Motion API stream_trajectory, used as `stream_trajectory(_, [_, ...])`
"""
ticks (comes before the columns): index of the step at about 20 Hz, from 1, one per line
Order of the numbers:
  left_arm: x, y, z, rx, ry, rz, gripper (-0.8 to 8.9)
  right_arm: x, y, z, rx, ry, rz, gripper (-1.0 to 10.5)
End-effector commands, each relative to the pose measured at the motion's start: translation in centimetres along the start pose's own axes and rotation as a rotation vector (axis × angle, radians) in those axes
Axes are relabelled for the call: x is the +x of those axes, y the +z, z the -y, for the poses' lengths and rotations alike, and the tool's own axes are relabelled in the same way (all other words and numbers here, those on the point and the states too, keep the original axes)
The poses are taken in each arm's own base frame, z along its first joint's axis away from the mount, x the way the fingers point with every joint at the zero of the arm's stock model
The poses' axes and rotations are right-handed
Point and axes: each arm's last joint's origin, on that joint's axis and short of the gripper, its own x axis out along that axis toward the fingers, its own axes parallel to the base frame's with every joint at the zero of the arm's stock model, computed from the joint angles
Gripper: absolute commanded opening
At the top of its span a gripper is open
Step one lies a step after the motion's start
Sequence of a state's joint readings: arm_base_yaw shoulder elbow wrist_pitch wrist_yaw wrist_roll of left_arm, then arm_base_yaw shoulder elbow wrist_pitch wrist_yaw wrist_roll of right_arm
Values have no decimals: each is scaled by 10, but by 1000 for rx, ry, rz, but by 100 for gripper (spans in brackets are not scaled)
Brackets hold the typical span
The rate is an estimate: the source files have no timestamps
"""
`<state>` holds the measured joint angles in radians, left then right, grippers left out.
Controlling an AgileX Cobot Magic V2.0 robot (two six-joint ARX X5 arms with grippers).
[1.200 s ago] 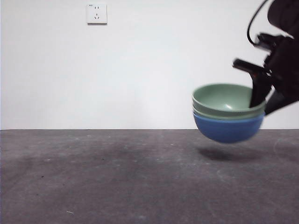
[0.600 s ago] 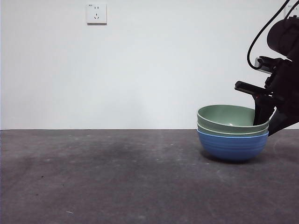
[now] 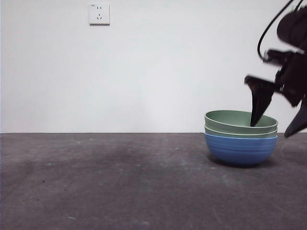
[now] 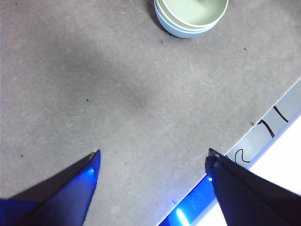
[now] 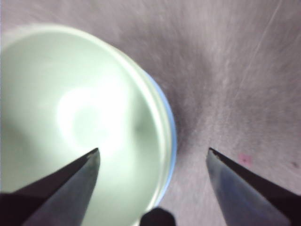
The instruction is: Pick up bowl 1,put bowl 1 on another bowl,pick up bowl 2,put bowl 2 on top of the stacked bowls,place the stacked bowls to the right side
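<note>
The stacked bowls (image 3: 240, 139) rest on the dark table at the right: a ribbed blue bowl (image 3: 239, 150) with two pale green bowls (image 3: 240, 123) nested inside. My right gripper (image 3: 273, 129) is open, astride the stack's right rim, one jaw inside the top green bowl and one outside, touching nothing. The right wrist view shows the green bowl's inside (image 5: 70, 122), with my right gripper (image 5: 153, 157) above its rim. My left gripper (image 4: 153, 157) stands open over bare table, far from the bowl stack (image 4: 190, 16).
A white wall with a power socket (image 3: 99, 14) rises behind the table. The table's edge with cables (image 4: 268, 127) shows in the left wrist view. Grey tabletop (image 3: 105, 182) stretches to the left of the stack.
The stack came down from the air onto the table. The right gripper then let go of its rim, spread its jaws and rose slightly.
</note>
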<state>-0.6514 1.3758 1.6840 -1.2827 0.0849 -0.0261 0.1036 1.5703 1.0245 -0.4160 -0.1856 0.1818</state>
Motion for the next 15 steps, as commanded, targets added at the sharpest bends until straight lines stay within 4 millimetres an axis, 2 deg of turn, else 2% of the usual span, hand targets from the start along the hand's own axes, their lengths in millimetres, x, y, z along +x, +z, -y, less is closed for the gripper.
stream_trajectory(1, [-1, 2, 1, 20, 0, 26, 377, -26, -3, -5, -27, 3, 23, 388])
stream_trajectory(4, [-1, 3, 1, 38, 0, 39, 377, -71, -15, -12, -35, 6, 18, 382])
stream_trajectory(9, [-1, 5, 1, 73, 0, 55, 377, -137, -51, -24, -83, 111, -31, 378])
stream_trajectory(13, [-1, 5, 1, 90, -2, 58, 376, -166, -74, -29, -120, 125, -47, 373])
stream_trajectory(14, [-1, 5, 1, 90, -2, 57, 371, -170, -78, -30, -125, 126, -57, 342])
stream_trajectory(15, [-1, 5, 1, 90, -2, 56, 357, -172, -81, -30, -139, 128, -68, 236])
